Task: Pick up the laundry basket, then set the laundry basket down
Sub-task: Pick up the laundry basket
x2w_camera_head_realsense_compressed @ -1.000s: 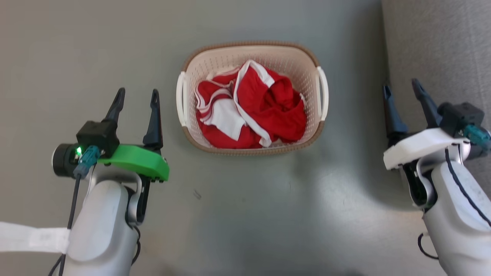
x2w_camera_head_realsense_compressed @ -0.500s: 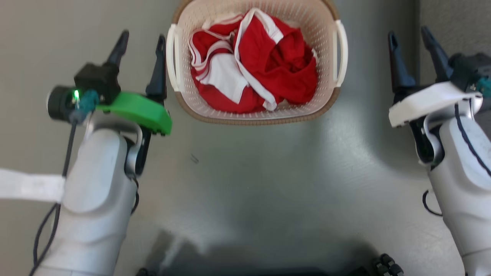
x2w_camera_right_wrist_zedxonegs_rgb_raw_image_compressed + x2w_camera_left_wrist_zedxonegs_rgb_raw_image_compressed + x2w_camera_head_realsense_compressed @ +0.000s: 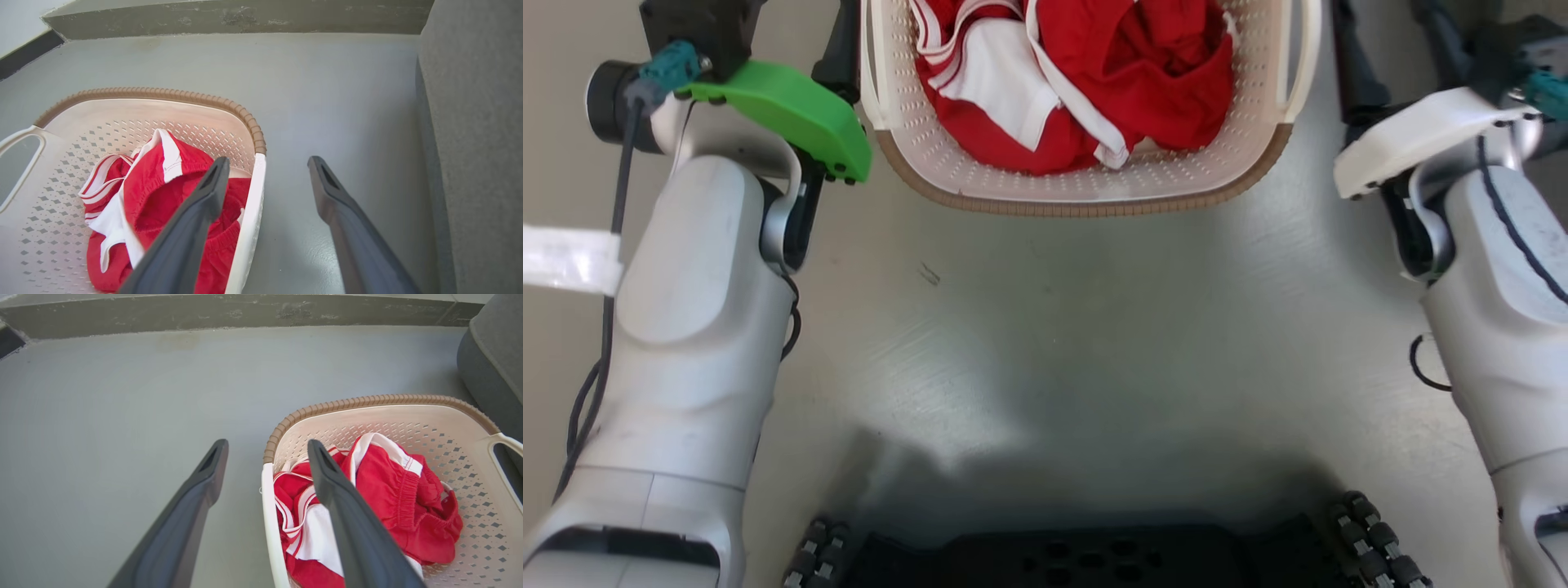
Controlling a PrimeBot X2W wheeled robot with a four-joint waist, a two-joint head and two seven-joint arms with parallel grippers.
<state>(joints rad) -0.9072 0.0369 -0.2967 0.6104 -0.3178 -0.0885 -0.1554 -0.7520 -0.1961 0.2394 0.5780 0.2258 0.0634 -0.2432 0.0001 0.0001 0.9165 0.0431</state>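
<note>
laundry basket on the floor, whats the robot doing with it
The robot is lining up both arms on the laundry basket, which sits on the grey floor holding red and white clothes. The left gripper is open with a finger either side of the left handle; the right gripper is open likewise at the right handle. Nothing is gripped or lifted yet.

The smooth grey-green floor (image 3: 1045, 343) carries a small cream perforated plastic laundry basket with a brown woven-look rim (image 3: 1086, 209) at 12 o'clock in the head view. A strip of white tape (image 3: 564, 260) hangs on the left arm's cable at 9 o'clock, with a small dark scuff (image 3: 929, 274) on the floor toward 10 o'clock. In the right wrist view, grey upholstered furniture (image 3: 470, 143) stands at 3 o'clock.
</note>
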